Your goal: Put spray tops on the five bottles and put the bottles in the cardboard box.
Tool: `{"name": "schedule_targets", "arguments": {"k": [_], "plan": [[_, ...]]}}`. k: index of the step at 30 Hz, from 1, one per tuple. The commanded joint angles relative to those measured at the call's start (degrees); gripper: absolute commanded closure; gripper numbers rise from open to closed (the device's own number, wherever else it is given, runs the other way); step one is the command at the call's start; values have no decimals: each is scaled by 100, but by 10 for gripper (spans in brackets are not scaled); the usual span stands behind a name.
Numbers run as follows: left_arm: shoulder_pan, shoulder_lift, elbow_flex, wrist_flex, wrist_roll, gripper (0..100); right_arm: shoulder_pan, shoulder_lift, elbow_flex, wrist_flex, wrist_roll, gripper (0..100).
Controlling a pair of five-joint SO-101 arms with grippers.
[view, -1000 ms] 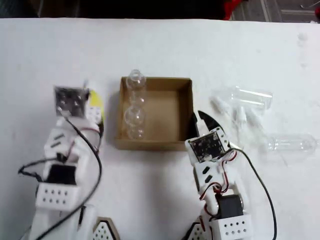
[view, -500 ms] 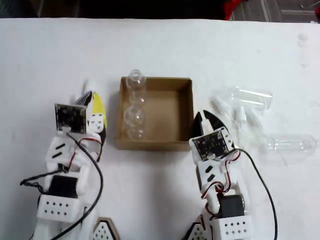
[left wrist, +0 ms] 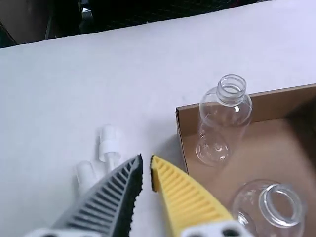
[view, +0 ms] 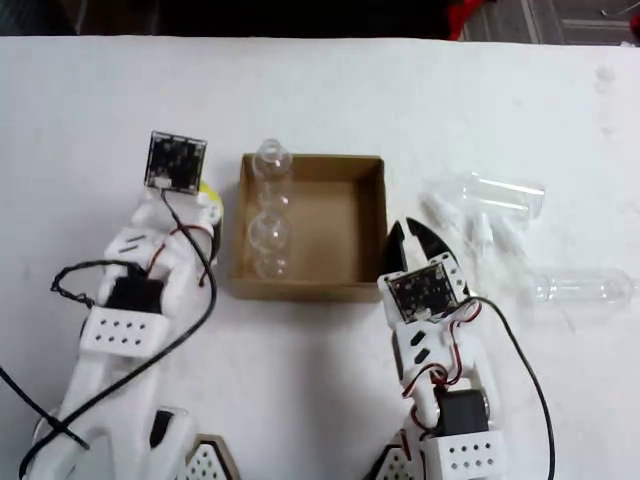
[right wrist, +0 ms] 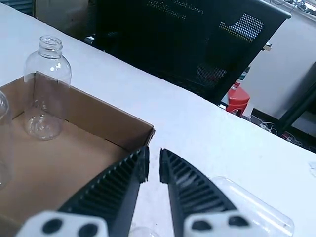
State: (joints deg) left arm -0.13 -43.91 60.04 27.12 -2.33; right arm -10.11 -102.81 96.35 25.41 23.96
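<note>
Two end effectors are hanging over the white surface (view: pixel 320 90), one on each side of the cardboard box (view: pixel 330 225). The left end effector (left wrist: pixel 146 168) is hovering just outside the box's wall, near a far corner. Its gray and yellow fingers are sitting almost pressed together, with only a thin slit between them, and are pinching nothing. Its tips are pointing just beside a pair of white spray tops (left wrist: pixel 106 140) that are lying on the surface outside the box. The right end effector (right wrist: pixel 153 162) is hanging at the opposite side, close to the box's near corner. Its black fingers are likewise sitting nearly together and gripping nothing. Inside the box, an upright bottle (view: pixel 271 165), clear and uncapped, is standing in the far corner on the left arm's side. A second bottle (left wrist: pixel 266 207), also open at the mouth, is resting nearer along the same wall. Whether one more is standing behind it is hard to tell. Well apart from the box, beyond the right arm, a far lying bottle (view: pixel 495 195) and a near lying bottle (view: pixel 580 288) are resting on their sides on the surface. Some loose spray tops (view: pixel 480 232) are scattered between them and the box. Past the surface's far edge, a black mesh chair (right wrist: pixel 207 34) is standing.
</note>
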Motion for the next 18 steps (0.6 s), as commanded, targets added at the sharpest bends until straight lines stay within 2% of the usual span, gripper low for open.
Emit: {"name": "schedule_targets", "arguments": {"k": [1,4,11,18], "plan": [[-22,22,-466,290,158,888,84,-40,53,-171,26,970],[-22,31,-457,273,308,841,84,-40,53,-171,26,970],[-22,66,-440,246,308,846,84,-40,53,-145,26,970],[-321,92,-580,246,316,846,224,-22,53,-180,-26,969]]}}
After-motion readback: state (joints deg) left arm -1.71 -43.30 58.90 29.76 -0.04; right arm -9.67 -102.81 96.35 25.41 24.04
